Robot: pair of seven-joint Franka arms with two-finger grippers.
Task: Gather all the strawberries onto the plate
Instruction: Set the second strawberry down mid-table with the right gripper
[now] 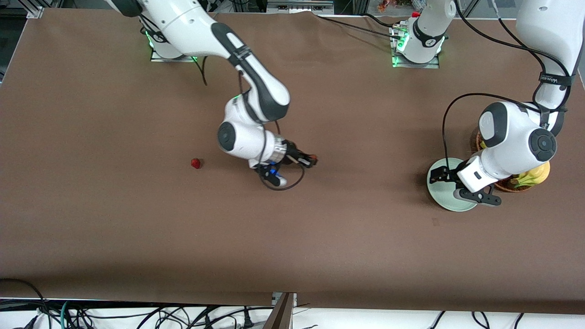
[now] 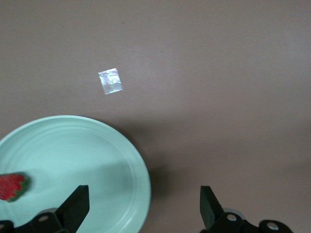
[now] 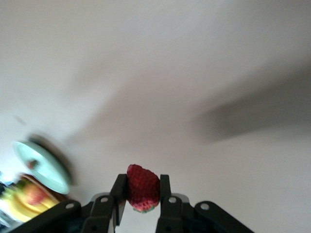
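Observation:
My right gripper (image 1: 311,161) is shut on a red strawberry (image 3: 143,188) and holds it above the middle of the table; the strawberry also shows in the front view (image 1: 314,159). A second strawberry (image 1: 196,163) lies on the table toward the right arm's end. The mint-green plate (image 1: 447,197) sits toward the left arm's end. A third strawberry (image 2: 12,187) lies in the plate (image 2: 73,155) and is hidden by the arm in the front view. My left gripper (image 2: 143,208) is open and empty over the plate's rim; it also shows in the front view (image 1: 437,175).
A brown wicker basket (image 1: 507,185) with a banana (image 1: 532,177) and other fruit stands beside the plate, under the left arm. A small shiny square patch (image 2: 110,81) lies on the brown table cover near the plate.

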